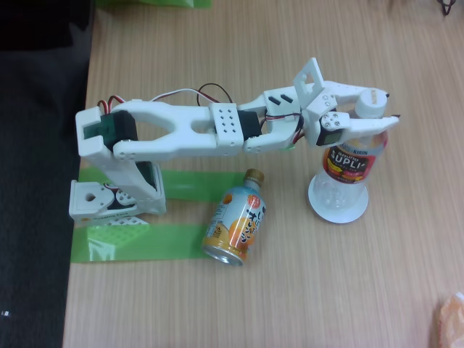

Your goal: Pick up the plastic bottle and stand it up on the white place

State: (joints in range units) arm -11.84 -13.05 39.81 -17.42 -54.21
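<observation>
The plastic bottle point(351, 161), clear with a white cap and a red-yellow "SUPLI" label, stands upright on the white place point(338, 211), a small round dish right of centre in the fixed view. My white arm reaches right from its base. My gripper point(383, 107) sits at the bottle's neck and shoulder. One of its fingers point(377, 124) crosses in front of the shoulder and the other lies behind the cap. The jaws appear closed against the bottle.
An orange-and-blue can with a gold cap point(235, 217) lies on its side between the arm's base point(109, 203) and the dish. Green tape strips point(138, 243) mark the table. The table's left edge borders a dark area. An orange object point(453, 319) sits at the bottom right corner.
</observation>
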